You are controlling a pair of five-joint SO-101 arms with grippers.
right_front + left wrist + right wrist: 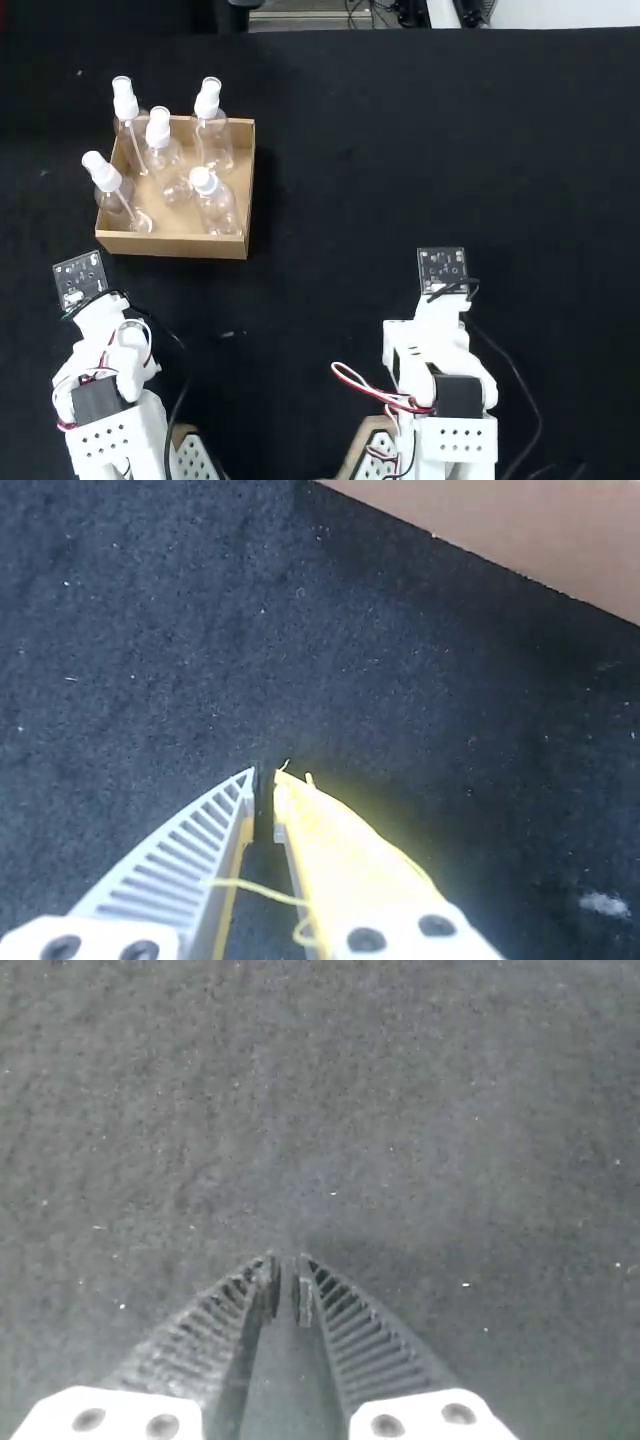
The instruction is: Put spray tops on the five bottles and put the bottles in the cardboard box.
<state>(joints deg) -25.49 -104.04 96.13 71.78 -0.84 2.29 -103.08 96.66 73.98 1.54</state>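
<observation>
Tabletop [420, 150] with black cloth is the biggest thing, and the cardboard box [170, 244] sits on its far left part. Five bottles [215, 200] stand close together inside the box, each with a white spray top [208, 97] on. The left pincer [265, 790] is over the cloth near the box and is clenched on nothing, and the right pincer [286, 1285], well off to the right, is clenched on nothing too.
</observation>
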